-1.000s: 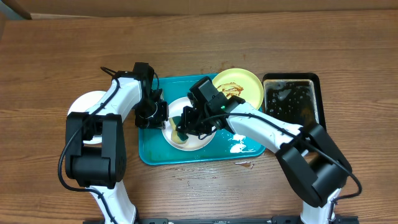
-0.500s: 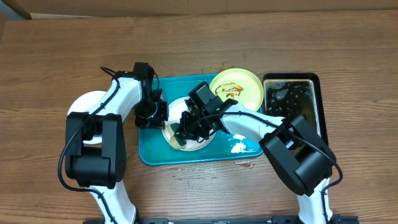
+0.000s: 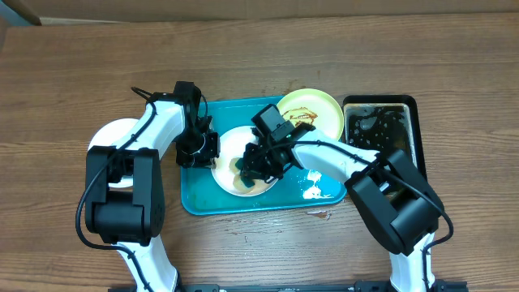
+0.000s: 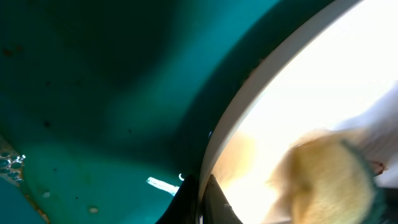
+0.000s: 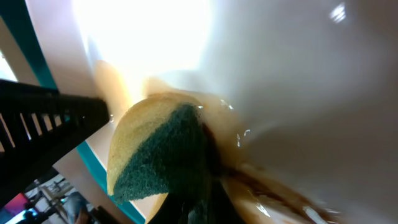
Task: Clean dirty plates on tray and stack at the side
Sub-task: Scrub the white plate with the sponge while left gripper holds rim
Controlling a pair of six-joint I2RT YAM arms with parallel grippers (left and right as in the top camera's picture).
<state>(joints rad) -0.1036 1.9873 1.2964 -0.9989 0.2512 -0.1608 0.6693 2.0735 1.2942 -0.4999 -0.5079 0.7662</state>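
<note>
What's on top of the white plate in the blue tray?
A yellow-and-green sponge, held by the right claw, presses on the white plate, with brown sauce smeared beside it. The part of the plate under the sponge and arm is hidden.

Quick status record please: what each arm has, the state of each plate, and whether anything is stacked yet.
left fingers: at the white plate's left rim, apparently pinching it
right fingers: shut on a sponge, pressed on the white plate
white plate: on the tray, wet brown smear beside the sponge
yellow-green plate: far right tray corner, brown sauce uncleaned
stack at side: one white plate, left of the tray
</note>
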